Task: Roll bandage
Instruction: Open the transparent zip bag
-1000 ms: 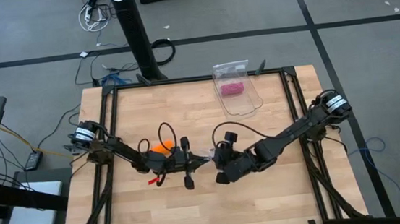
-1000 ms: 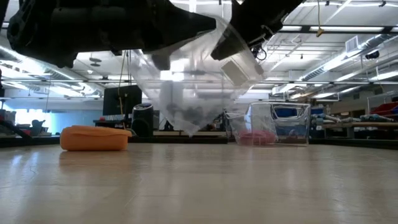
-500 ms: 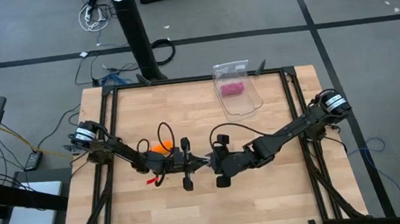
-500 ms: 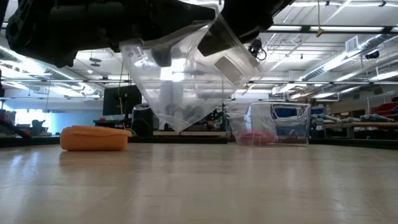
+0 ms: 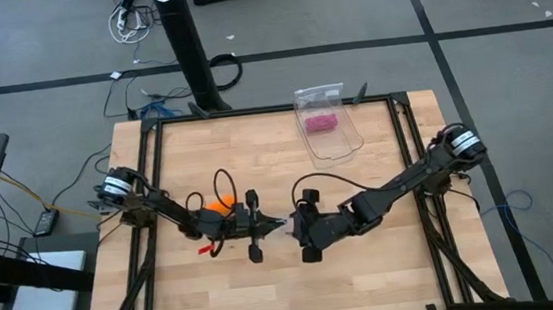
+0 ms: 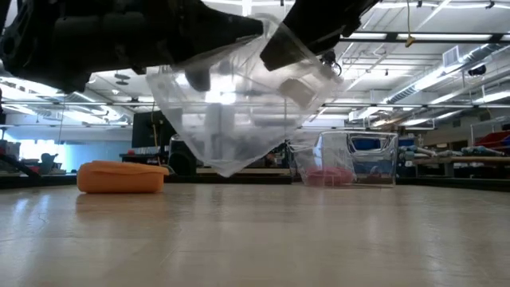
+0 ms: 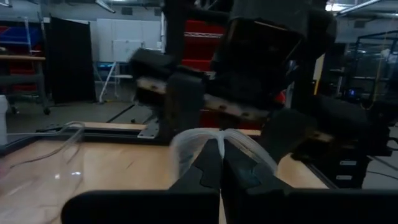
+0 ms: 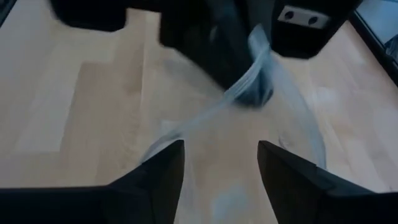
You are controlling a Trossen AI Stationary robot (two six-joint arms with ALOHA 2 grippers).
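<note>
The orange bandage [image 5: 223,206] lies rolled on the wood left of centre, resting on its side [image 6: 121,177]; no gripper touches it. A clear plastic zip bag [image 6: 231,112] hangs in the air at the table's middle. My left gripper [image 7: 221,158] is shut on it, reaching in from the left [image 5: 268,226]. My right gripper [image 8: 221,165] faces it from the right [image 5: 299,231]. It is open, with a finger on either side of the bag's plastic. Whether they touch it, I cannot tell. My left gripper pinches the bag's top rim [image 7: 208,134] between its two shut fingers. The plastic bulges out in a fold just past the fingertips. The fingers reach in about level from the table's left. The bag hangs below them, clear of the table, its lowest corner [image 6: 227,171] pointing down.
A second clear bag [image 5: 330,140] with a small pink bundle [image 5: 321,123] inside lies at the table's far side, right of centre. A black metal frame [image 5: 149,186] runs along the table's edges. Bare wood [image 5: 269,296] stretches toward the near edge.
The hanging bag has swung and spread. Its lowest corner has shifted toward the table's left, and its left upper corner now sticks out farther left. My right gripper has turned a little at the wrist and moved slightly toward the near edge.
</note>
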